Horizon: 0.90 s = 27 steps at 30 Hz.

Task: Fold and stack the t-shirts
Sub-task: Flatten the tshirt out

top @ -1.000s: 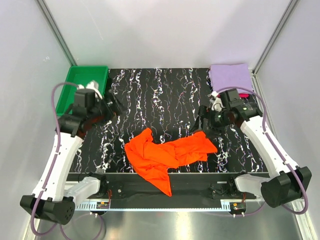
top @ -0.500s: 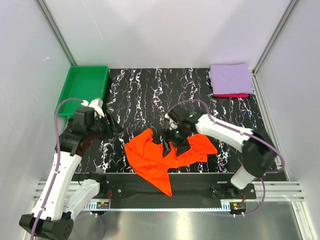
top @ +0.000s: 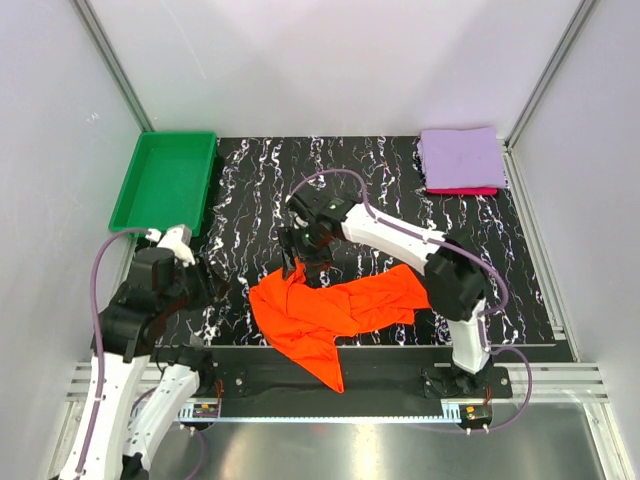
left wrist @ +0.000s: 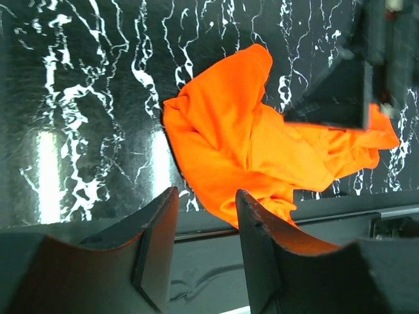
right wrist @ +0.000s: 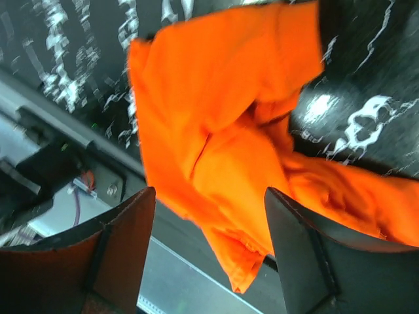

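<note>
Open black top on the table (top: 260, 180) between heap and far edge, so room enough for spreading. Crumpled at the middle of the near edge, one tail hanging over it: the orange-red t-shirt (top: 335, 310), unfolded. Folded in the far right corner: lavender t-shirt (top: 460, 157) atop crimson-pink t-shirt (top: 478, 190) — looks about two thirds done. Over the heap's far tip, right gripper (right wrist: 209, 196), fingers spread, empty; toward the near left corner, left gripper (left wrist: 204, 196) — likewise parted, holding nothing.
</note>
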Each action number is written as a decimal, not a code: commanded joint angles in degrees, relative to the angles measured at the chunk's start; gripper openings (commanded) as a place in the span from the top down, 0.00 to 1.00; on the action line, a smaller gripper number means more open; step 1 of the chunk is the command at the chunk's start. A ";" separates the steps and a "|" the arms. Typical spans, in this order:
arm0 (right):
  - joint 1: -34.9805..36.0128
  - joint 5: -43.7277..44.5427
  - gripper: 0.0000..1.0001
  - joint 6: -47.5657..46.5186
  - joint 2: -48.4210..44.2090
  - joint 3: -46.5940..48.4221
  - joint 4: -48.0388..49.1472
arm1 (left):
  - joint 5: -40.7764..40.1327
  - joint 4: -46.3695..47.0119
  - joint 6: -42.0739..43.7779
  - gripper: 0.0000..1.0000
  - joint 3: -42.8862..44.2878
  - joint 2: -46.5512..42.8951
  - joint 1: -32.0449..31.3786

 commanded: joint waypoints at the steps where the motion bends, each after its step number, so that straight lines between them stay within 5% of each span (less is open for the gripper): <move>1: 0.78 6.94 0.25 2.11 6.24 4.82 -4.05 | -2.37 -3.85 1.32 0.53 1.74 -2.75 -0.18; 6: 1.13 6.86 0.30 1.49 11.88 9.40 -5.56 | -1.48 -6.84 1.59 0.51 2.44 -5.57 -0.27; 9: 1.22 7.21 0.50 0.09 13.29 11.94 -4.86 | -2.27 -7.81 2.11 0.50 3.75 -5.58 -0.18; 10: 1.22 7.91 0.74 -0.27 13.38 13.17 -5.46 | -2.45 -7.64 2.29 0.50 4.02 -5.40 -0.27; 13: 1.31 12.47 1.00 -3.25 14.17 23.87 -13.00 | -3.07 -6.85 2.81 0.50 5.60 -4.52 -0.18; 19: 1.31 16.53 1.00 -11.95 11.02 52.16 -18.75 | -6.66 -5.26 3.35 0.50 8.94 -2.23 -0.18; 23: 1.13 13.38 1.00 -14.24 3.99 55.63 -12.25 | -9.64 -3.59 2.73 0.50 11.40 -2.76 -0.18; 27: 1.22 0.03 1.00 -12.23 -3.48 52.65 -1.99 | -12.47 -2.36 2.38 0.50 13.08 -2.85 -0.18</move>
